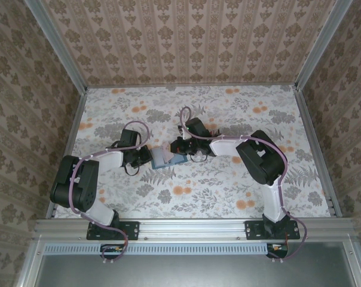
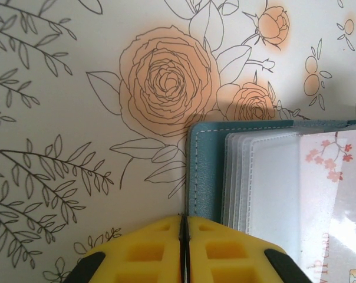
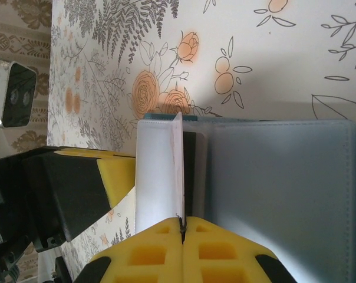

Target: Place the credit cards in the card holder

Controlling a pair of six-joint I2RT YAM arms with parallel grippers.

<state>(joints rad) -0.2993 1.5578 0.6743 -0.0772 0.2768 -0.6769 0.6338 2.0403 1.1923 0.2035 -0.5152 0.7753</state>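
Note:
The teal card holder (image 1: 179, 160) lies open on the floral table between both arms. In the left wrist view its teal cover (image 2: 204, 171) and a stack of clear sleeves show, with a pale blossom-printed card (image 2: 331, 177) lying over them. My left gripper (image 1: 147, 156) (image 2: 183, 219) is slightly open, its tips at the cover's left edge. My right gripper (image 1: 181, 147) (image 3: 182, 221) is shut on a thin pale card (image 3: 178, 171) standing on edge over the holder's sleeves (image 3: 284, 194). The left gripper's yellow finger (image 3: 116, 174) sits just beyond. The red card is out of view.
Patterned walls and metal frame rails (image 1: 312, 143) close in the table (image 1: 240, 113) on three sides. Open floral cloth stretches behind and to both sides of the holder. A white camera body (image 3: 13, 91) sits at the left of the right wrist view.

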